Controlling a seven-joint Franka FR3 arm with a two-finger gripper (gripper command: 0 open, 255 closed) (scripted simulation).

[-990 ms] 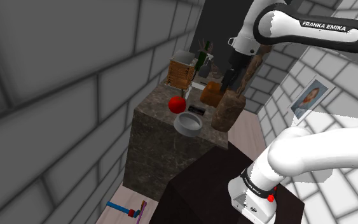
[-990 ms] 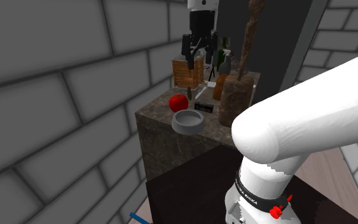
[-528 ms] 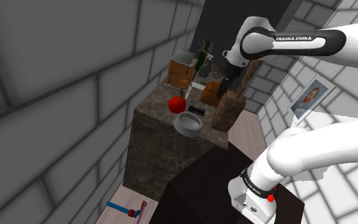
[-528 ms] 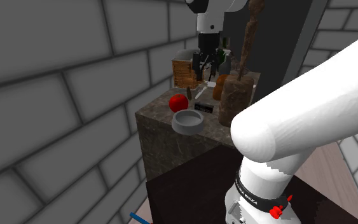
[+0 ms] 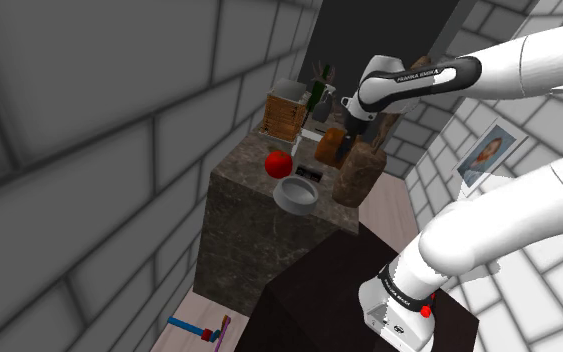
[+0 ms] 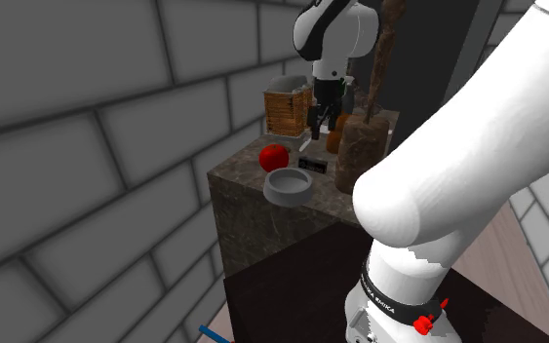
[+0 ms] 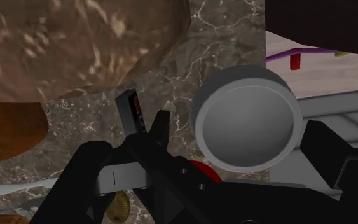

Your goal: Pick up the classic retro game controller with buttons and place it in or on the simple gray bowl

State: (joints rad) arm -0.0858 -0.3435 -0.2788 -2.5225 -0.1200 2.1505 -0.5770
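We see the arm (image 5: 439, 72) reaching from its stand over the stone-topped bench (image 5: 237, 205). The forearm runs nearly level and the wrist bends down, so the hand (image 5: 340, 148) points at the bench top near its middle. The hand hangs above the bench, a little beyond the game controller (image 5: 306, 172) as seen from the stand. In the wrist view its 2 fingers (image 7: 160, 127) stand apart with nothing clasped between them, so we read the hand as open. The controller, a small flat black slab with red marks, lies on the bench just behind the grey bowl (image 5: 295, 193), close to it but apart. The bowl sits upright near the bench edge closest to the stand. A red apple (image 5: 278, 162) rests beside both, toward the wall-side edge. A rough brown stump (image 5: 357, 172) stands by the opposite edge, with an orange lump (image 5: 325, 150) behind it. A woven basket (image 5: 285, 112) stands near the far corner.
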